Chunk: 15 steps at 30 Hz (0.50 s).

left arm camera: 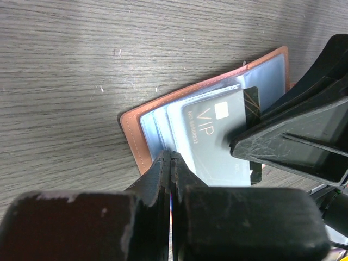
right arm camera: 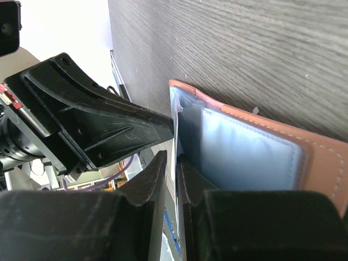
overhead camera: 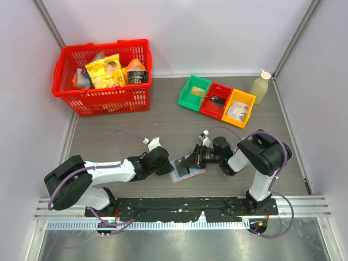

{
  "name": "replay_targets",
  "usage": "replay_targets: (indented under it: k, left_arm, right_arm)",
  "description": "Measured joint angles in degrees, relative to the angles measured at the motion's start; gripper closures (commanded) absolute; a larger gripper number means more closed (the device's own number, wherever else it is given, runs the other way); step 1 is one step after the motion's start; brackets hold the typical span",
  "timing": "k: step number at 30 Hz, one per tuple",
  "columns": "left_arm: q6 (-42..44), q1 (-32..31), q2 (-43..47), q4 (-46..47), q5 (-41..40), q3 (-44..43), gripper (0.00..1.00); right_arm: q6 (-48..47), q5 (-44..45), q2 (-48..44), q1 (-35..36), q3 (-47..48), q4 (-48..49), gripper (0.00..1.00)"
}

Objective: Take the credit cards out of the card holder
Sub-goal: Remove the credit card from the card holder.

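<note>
far beyond my left gripper [overhead camera: 166, 165], up in the back corner, sits a red basket [overhead camera: 103, 98] stuffed with snack packets. down here my left gripper is clamped tight, fingers [left arm camera: 157, 179] pressed together with nothing between them, tips bearing down on the near edge of the card holder [left arm camera: 135, 133]. the holder lies open and flat on the grey wood table [left arm camera: 76, 60], tan rim showing, pale blue sleeves facing up, right under my left fingertips and running away toward my other hand.

in the top sleeve there's a grey credit card [left arm camera: 209, 133] with vip printed on it and a small pale chip, its dark end poking out of the sleeve on the side away from my left gripper. my right gripper [right arm camera: 175, 163] comes in from the opposite side, tip to tip with the left, fingers [right arm camera: 155, 185] drawn narrow and straddling that card's thin pale edge.

from above, the holder [overhead camera: 187, 173] sits squarely between my two grippers, the right gripper [overhead camera: 194, 159] over its far half.

well past my right hand stand green [overhead camera: 194, 92], red [overhead camera: 216, 99] and yellow [overhead camera: 238, 108] bins in a row, then a pale green bottle [overhead camera: 260, 87].
</note>
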<state>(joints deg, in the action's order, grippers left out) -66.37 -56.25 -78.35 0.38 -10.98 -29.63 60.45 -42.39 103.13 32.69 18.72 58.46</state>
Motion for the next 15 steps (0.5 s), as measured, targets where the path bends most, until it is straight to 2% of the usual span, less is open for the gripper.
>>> replay_targets:
  k: [5,11,13,15]
  left_arm:
    - [-0.5,0.0,0.0,-0.2,-0.1,0.0,1.00]
    - [-0.6,0.0,0.3,-0.7,-0.2,0.0,1.00]
    - [-0.5,0.0,0.5,-1.0,-0.3,0.0,1.00]
    - [-0.5,0.0,0.8,-1.4,-0.4,0.0,1.00]
  right_arm:
    - [-0.8,-0.4,-1.9,-1.2,-0.5,-1.5,0.82]
    - [-6.1,0.1,-6.9,-2.6,-0.2,-11.1,0.82]
    - [-8.5,0.7,-8.9,-2.7,0.3,-15.7,0.86]
    - [-11.5,1.7,-11.3,-3.0,1.2,-20.9,0.95]
